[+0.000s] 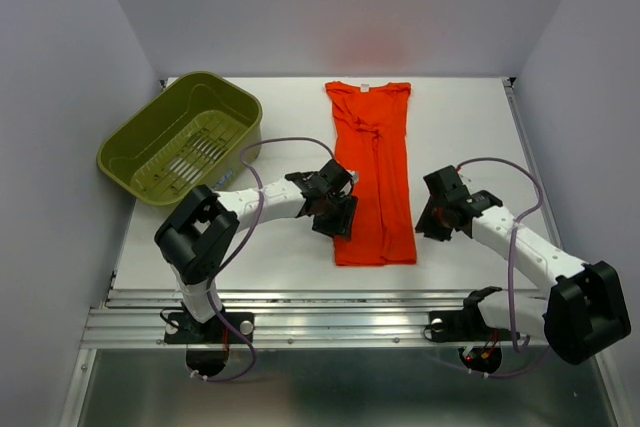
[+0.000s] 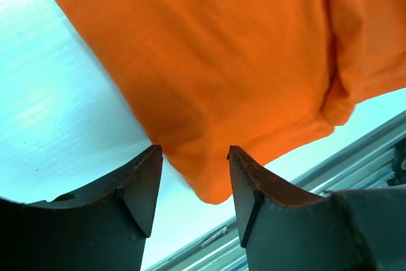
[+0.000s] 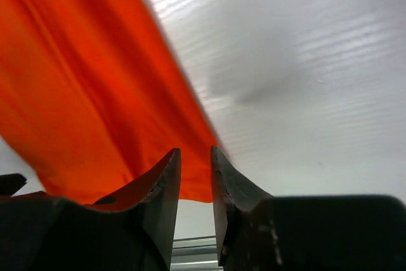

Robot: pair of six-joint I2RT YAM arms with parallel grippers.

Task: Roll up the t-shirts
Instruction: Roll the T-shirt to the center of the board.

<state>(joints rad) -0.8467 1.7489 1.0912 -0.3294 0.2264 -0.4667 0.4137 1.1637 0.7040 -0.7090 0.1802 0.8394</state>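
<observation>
White surface [image 1: 470,127] carries the t-shirt [image 1: 375,177] as a long folded strip, collar at 12 o'clock, hem at 6 o'clock, so my left hand [image 2: 193,157] and right hand [image 3: 195,153], both released, flank its hem corners, placed, I judge, to start rolling.

Bare table [image 1: 470,127] right of the t-shirt [image 1: 375,177] gives free passage; the olive-green basket [image 1: 215,97] blocks the far-left corner.
</observation>
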